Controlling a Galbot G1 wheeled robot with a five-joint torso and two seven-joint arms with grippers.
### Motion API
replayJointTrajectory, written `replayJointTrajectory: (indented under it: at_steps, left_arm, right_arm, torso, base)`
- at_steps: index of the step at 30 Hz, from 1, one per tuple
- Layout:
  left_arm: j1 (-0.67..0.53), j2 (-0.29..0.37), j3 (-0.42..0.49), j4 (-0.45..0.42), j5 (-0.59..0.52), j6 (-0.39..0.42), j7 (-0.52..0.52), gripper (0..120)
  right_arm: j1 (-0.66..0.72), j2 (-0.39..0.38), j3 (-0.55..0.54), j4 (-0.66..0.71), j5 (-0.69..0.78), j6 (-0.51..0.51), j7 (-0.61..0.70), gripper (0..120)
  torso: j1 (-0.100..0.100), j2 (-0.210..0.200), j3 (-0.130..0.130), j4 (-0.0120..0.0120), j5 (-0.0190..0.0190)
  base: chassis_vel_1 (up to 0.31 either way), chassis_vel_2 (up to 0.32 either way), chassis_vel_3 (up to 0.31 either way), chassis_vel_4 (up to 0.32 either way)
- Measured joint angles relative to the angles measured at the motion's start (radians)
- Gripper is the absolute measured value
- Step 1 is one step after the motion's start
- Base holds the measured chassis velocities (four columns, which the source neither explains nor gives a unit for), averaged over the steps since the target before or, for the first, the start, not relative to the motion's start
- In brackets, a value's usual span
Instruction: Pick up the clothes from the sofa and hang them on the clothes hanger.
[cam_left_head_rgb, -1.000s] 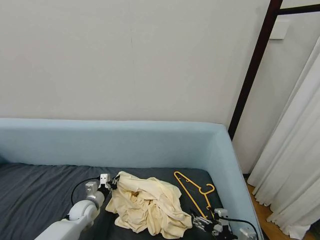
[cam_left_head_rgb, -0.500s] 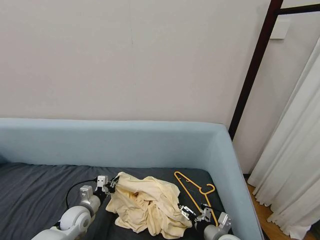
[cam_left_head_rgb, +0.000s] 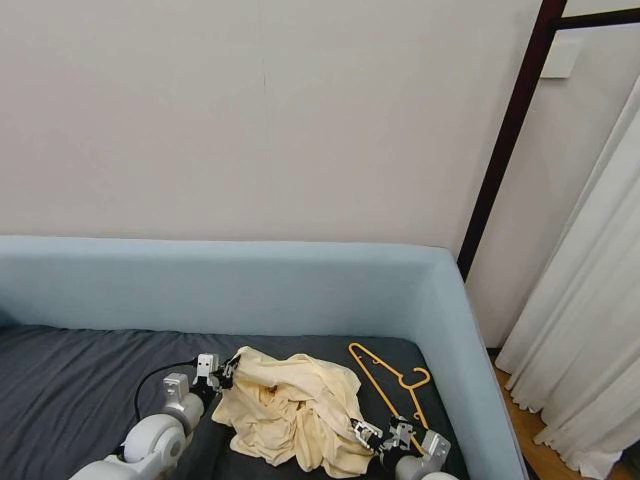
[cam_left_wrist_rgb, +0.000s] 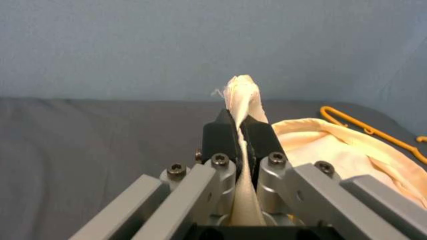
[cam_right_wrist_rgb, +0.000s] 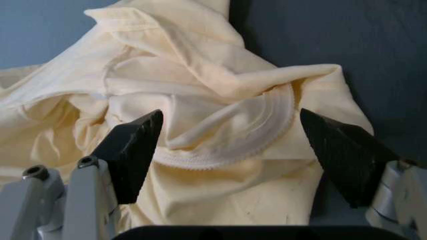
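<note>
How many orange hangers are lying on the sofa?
1. The orange hanger lies on the sofa seat, just right of the yellow clothes. Another could hide under that pile.

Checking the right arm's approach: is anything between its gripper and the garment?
Nothing visible. The right gripper is open with the garment directly before it; the hanger lies aside. The left gripper is shut on the garment's edge.

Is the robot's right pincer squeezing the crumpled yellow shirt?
No, the right pincer is wide open, its black fingers spread apart over the crumpled pale-yellow cloth garment.
</note>
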Motion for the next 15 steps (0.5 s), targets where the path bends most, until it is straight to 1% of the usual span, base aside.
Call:
replayJointTrajectory:
  at_steps: [3, 6, 7, 8, 9, 11, 12, 13, 15]
  left_arm:
    - [0.001, 0.0, 0.001, -0.002, 0.0, 0.0, 0.001, 0]
    - [0.004, 0.002, 0.002, -0.004, 0.0, 0.0, 0.002, 0]
    - [0.004, 0.004, 0.002, -0.004, 0.0, 0.0, 0.002, 0]
    - [0.004, 0.004, 0.002, -0.004, 0.0, 0.0, 0.002, 0]
    - [0.004, 0.004, 0.002, -0.004, 0.0, 0.0, 0.002, 0]
    - [0.004, 0.006, 0.0, -0.004, -0.001, 0.0, 0.003, 0]
    - [0.004, 0.007, -0.001, -0.004, -0.002, -0.001, 0.003, 0]
    - [0.004, 0.007, -0.001, -0.004, -0.002, -0.001, 0.003, 0]
    - [0.004, 0.008, -0.001, -0.003, -0.002, -0.002, 0.003, 0]
  right_arm:
    - [0.013, 0.008, 0.0, -0.028, -0.015, 0.002, -0.004, 77]
    - [0.026, 0.016, -0.002, -0.055, -0.028, 0.004, -0.008, 66]
    - [0.029, 0.018, -0.004, -0.061, -0.031, 0.004, -0.009, 58]
    - [0.029, 0.018, -0.004, -0.061, -0.031, 0.004, -0.009, 58]
    - [0.03, 0.02, -0.007, -0.064, -0.034, 0.004, -0.011, 55]
    - [0.03, 0.026, -0.011, -0.067, -0.04, 0.003, -0.016, 46]
    - [0.029, 0.03, -0.013, -0.067, -0.044, 0.003, -0.017, 42]
    - [0.029, 0.03, -0.013, -0.067, -0.044, 0.003, -0.017, 42]
    - [0.027, 0.038, -0.016, -0.067, -0.05, 0.003, -0.019, 32]
  torso:
    - [0.0, 0.0, 0.0, 0.0, 0.0001]
    - [0.0, 0.0, 0.0, 0.0001, 0.0]
    - [0.0, 0.0, 0.0, 0.0001, 0.0001]
    - [0.0, 0.0, 0.0, 0.0001, 0.0001]
    - [0.0, 0.0, 0.0, 0.0001, 0.0]
    - [0.0, 0.0, 0.0, 0.0, 0.0]
    - [0.0, 0.0, 0.0, 0.0, 0.0]
    - [0.0, 0.0, 0.0, 0.0, 0.0]
    - [0.0, 0.0, 0.0, 0.0001, 0.0]
  base:
    - [0.0, 0.0, 0.0, 0.0]
    - [0.0, 0.0, 0.0, 0.0]
    - [0.0, 0.0, 0.0, 0.0]
    - [0.0, 0.0, 0.0, 0.0]
    - [0.0, 0.0, 0.0, 0.0]
    - [0.0, 0.0, 0.0, 0.0]
    - [0.0, 0.0, 0.0, 0.0]
    - [0.0, 0.0, 0.0, 0.0]
    - [0.0, 0.0, 0.0, 0.0]
